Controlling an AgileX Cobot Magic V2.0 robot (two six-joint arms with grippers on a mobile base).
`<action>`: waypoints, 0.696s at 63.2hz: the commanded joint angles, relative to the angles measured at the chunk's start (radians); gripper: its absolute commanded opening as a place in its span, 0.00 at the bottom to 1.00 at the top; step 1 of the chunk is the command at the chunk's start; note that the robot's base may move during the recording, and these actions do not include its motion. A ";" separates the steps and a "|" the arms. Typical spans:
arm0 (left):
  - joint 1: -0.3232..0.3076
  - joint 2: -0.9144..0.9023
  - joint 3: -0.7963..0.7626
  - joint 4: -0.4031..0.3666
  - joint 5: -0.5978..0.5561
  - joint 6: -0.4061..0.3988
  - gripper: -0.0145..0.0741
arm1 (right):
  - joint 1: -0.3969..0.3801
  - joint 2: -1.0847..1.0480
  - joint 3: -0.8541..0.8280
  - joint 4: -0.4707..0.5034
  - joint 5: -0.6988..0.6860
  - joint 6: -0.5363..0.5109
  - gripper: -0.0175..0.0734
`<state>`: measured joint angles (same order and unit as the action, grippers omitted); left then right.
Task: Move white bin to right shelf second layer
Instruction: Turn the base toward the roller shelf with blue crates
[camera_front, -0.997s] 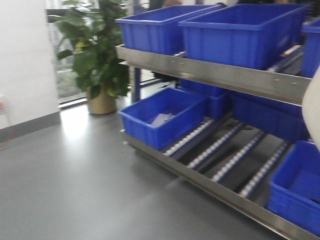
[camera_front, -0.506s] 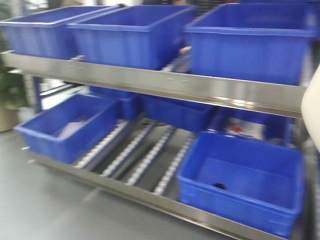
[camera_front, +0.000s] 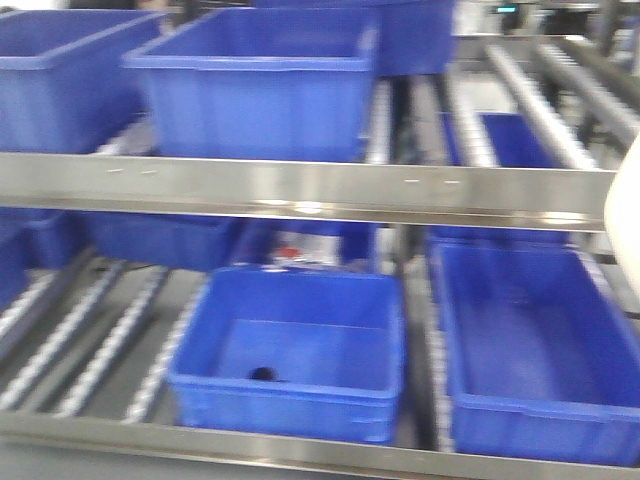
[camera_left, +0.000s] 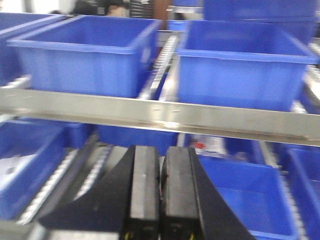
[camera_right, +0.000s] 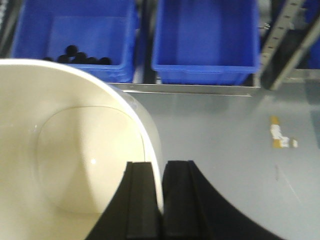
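My right hand (camera_right: 161, 200) is clamped on the rim of the glossy cream-white plastic bin (camera_right: 65, 150), which hangs just left of it above the grey floor (camera_right: 215, 150). My left hand (camera_left: 161, 190) is closed on nothing, and ahead of it runs the stainless steel shelf rail (camera_left: 150, 112) with 2 blue plastic crates (camera_left: 85, 55) above.

My front camera faces the shelf rail (camera_front: 300, 190) squarely, close in. My left wrist view looks level over its pincer (camera_left: 161, 192) at that same rail. My right wrist view looks steeply down past its pincer (camera_right: 161, 200) onto floor (camera_right: 215, 150)
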<state>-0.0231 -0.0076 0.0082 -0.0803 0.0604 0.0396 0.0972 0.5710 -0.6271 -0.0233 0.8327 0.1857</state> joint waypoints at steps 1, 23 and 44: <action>-0.006 -0.015 0.027 -0.005 -0.083 -0.005 0.26 | -0.004 -0.001 -0.029 -0.002 -0.081 0.002 0.27; -0.006 -0.015 0.027 -0.005 -0.083 -0.005 0.26 | -0.004 -0.001 -0.029 -0.002 -0.081 0.002 0.27; -0.006 -0.015 0.027 -0.005 -0.083 -0.005 0.26 | -0.004 -0.001 -0.029 -0.002 -0.080 0.002 0.27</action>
<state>-0.0231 -0.0076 0.0082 -0.0803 0.0604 0.0396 0.0972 0.5710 -0.6271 -0.0233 0.8327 0.1857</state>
